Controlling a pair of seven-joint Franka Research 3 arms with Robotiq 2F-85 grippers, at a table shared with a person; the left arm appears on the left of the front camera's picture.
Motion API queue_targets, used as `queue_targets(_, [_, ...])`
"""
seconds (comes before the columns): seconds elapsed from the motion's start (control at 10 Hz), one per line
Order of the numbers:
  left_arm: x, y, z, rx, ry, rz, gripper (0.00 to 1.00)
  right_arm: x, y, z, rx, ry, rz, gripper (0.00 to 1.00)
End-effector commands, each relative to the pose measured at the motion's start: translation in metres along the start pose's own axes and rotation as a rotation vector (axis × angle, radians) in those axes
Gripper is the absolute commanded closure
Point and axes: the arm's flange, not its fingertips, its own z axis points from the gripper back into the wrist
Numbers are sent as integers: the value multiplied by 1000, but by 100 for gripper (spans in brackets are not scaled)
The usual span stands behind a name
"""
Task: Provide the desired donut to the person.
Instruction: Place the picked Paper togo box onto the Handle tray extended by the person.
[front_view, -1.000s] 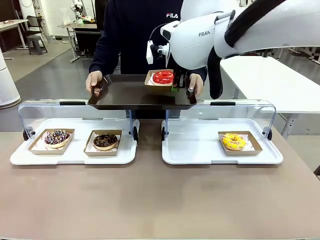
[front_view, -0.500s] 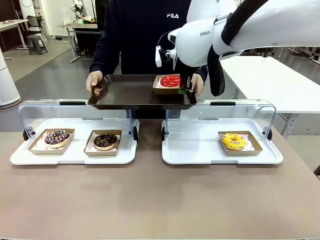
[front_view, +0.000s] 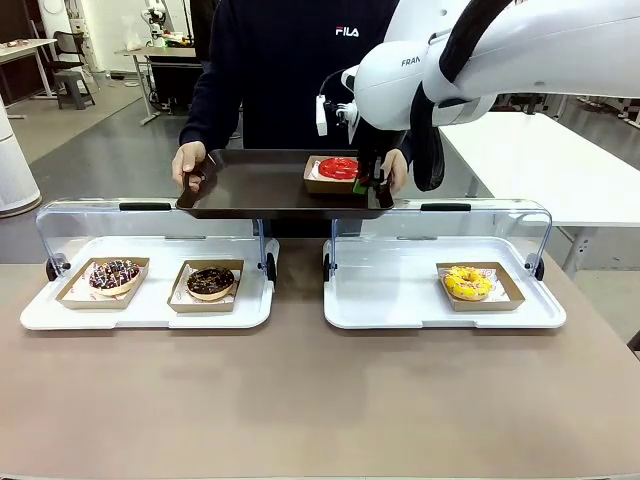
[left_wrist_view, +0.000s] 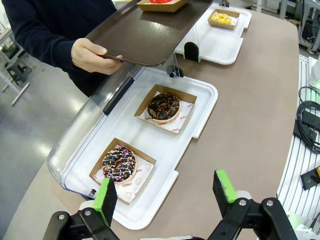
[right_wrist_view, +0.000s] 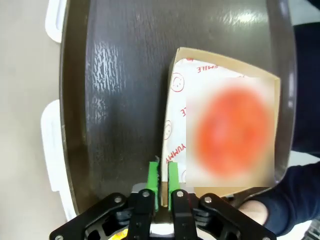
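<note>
the right gripper (front_view: 367, 183) was pressed together on the side wall of the brown paper tray (right_wrist_view: 170, 125) that carried the red donut (front_view: 341, 166), its green pads nipping the thin card between them. the paper tray lay at the right end of the dark serving tray (front_view: 250, 190), which the person (front_view: 290, 70) held level beyond the display cases, one hand (front_view: 188, 160) at its left end and the other hand (front_view: 394, 170) at its right end, just beside the gripper. from the front the paper tray looked to be down on the serving tray, though whether its base was fully seated could not be told.

in the right wrist view the pinched wall ran straight ahead along the fingers, and the donut lay to one side of that wall, on the side toward the person's sleeve. so the coming move seemed to turn on that: spread the pads, then draw back along the wall's line, away from the donut, without dragging the card or brushing the nearby hand.

the left gripper (left_wrist_view: 165, 189) hung spread wide and empty over the table's near edge, well apart from the handover, above the case with the sprinkled donut (left_wrist_view: 119, 164) and the chocolate donut (left_wrist_view: 163, 106). the right arm was plainly the nearer one.
</note>
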Motion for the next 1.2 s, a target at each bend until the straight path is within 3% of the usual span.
queue_targets(0.0, [0, 1, -1, -4, -10, 1, 0, -3, -6, 6, 6, -67, 14, 0])
queue_targets(0.1, [0, 1, -1, -4, -10, 1, 0, -4, -5, 10, 4, -74, 14, 37])
queue_targets(0.2, [0, 1, -1, -4, -10, 1, 0, -4, -4, 16, 2, -83, 12, 0])
queue_targets(1.1, [0, 1, -1, -4, -10, 1, 0, -1, 0, 27, 66, -95, -4, 0])
